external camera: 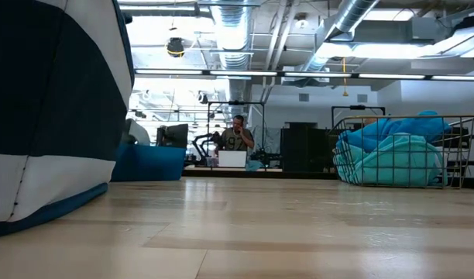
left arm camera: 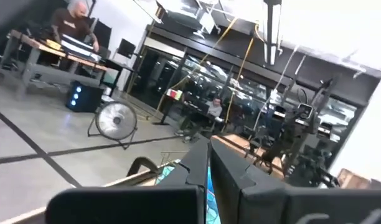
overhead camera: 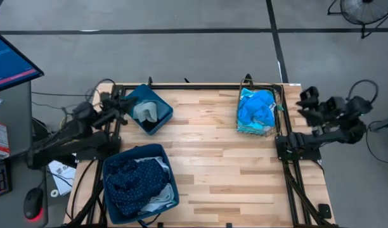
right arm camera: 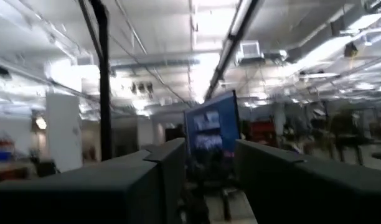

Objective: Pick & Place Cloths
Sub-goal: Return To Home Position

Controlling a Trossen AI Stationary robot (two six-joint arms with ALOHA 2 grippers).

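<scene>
High, arms: left gripper (overhead camera: 121,102) is held at the table's (overhead camera: 213,164) left edge; right gripper (overhead camera: 308,100) off the right edge
High, containers: grey-green cloth (overhead camera: 145,112) in small bin (overhead camera: 162,114); navy dotted cloth (overhead camera: 134,180) in large bin (overhead camera: 172,182); bright blue cloth (overhead camera: 256,107) in wire basket (overhead camera: 276,120)
Low: turquoise cloth (external camera: 392,163) in wire basket
Left wrist: fingers (left arm camera: 193,174) nearly closed; nothing gripped
Right wrist: fingers (right arm camera: 159,174) parted; nothing gripped

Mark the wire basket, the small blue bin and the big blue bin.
wire basket (external camera: 411,118): low view, top rim wire.
small blue bin (overhead camera: 143,95): high view, bare inside near its far corner.
big blue bin (overhead camera: 135,150): high view, far rim.
</scene>
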